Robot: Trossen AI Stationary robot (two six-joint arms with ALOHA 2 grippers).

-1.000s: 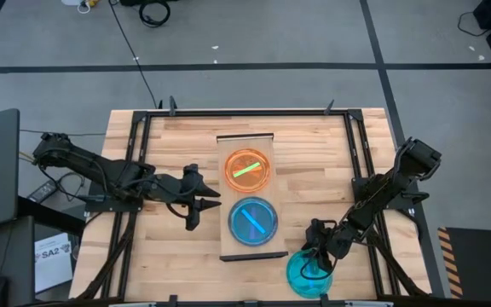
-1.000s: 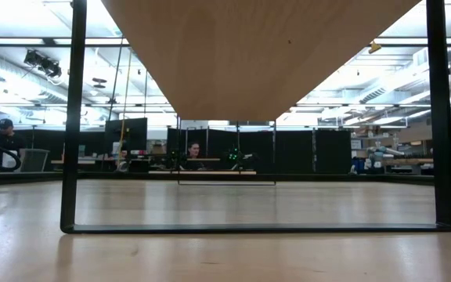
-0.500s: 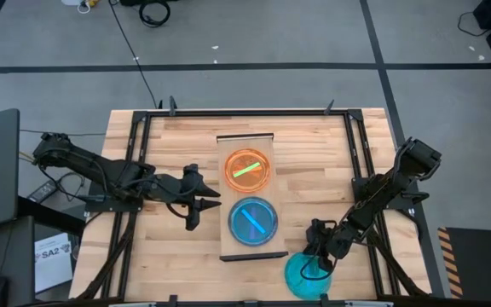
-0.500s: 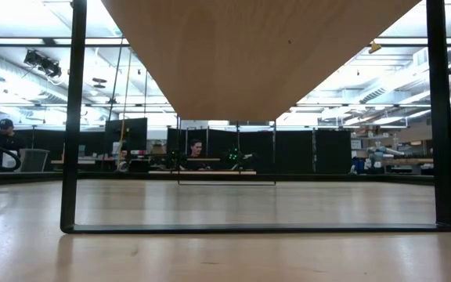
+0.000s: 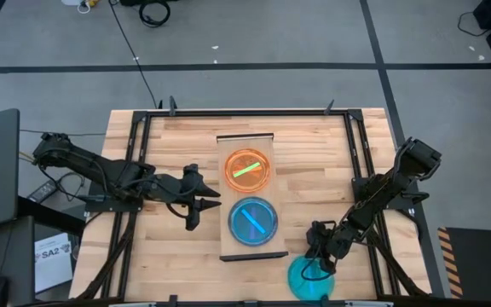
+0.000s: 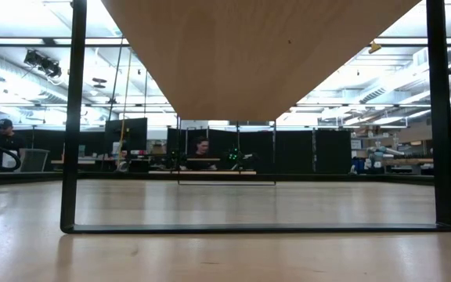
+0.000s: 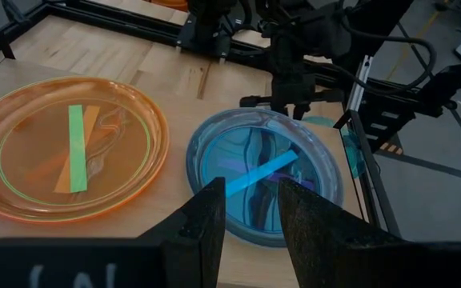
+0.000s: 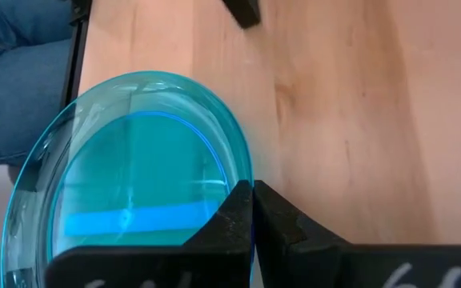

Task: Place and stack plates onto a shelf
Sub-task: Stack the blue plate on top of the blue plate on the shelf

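Since the earlier frames the cyan plate [image 5: 310, 278] has shifted slightly along the desk's [image 5: 169, 153] near edge, overhanging it close to the near right corner. Right end effector [image 5: 319, 264] is clamped on that plate's rim, fingers [image 8: 238, 212] pinched tight either side of the edge. Left end effector [image 5: 205, 205], fingers parted and empty, is unchanged, hovering just beside the shelf's [image 5: 247, 141] left edge. On the shelf: orange plate [image 5: 248, 170] at the far end, blue plate [image 5: 252, 221] at the near end, apart.
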